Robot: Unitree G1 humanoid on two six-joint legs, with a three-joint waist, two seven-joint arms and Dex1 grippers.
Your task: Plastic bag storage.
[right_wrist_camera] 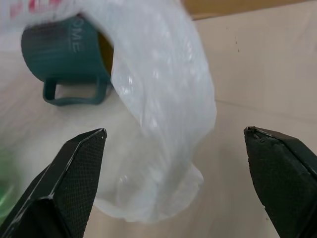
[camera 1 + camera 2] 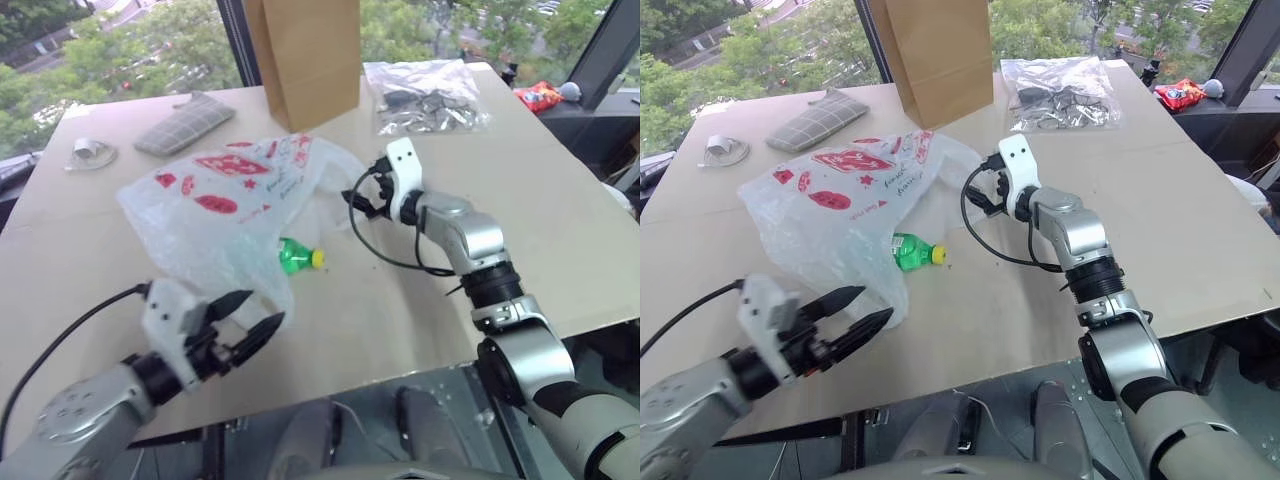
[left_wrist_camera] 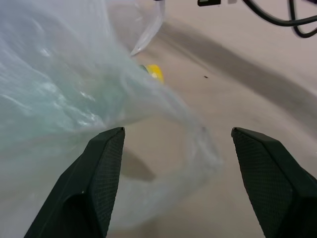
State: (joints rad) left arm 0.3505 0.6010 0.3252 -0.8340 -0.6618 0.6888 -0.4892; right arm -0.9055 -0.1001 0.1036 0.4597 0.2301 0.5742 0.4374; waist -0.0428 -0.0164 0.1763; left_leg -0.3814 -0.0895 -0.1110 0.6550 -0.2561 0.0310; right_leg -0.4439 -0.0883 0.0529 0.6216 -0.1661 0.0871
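The plastic bag [image 2: 225,205], thin white film with red print, lies crumpled at the middle of the table. A green bottle with a yellow cap [image 2: 298,257] pokes out at its near side. Inside it, the right wrist view shows a teal mug [image 1: 64,54] through the bag's open mouth. My left gripper [image 2: 262,308] is open just short of the bag's near edge, and bag film [image 3: 74,99] lies before it. My right gripper [image 2: 364,194] is open at the bag's right side, facing a loose fold of the bag [image 1: 163,104]. Neither holds anything.
A tall brown paper bag [image 2: 305,55] stands behind the plastic bag. A clear bag of dark parts [image 2: 425,95] lies at the back right. A grey checked cloth [image 2: 185,122] and a small white object [image 2: 92,152] lie at the back left. The table's near edge [image 2: 400,368] is close.
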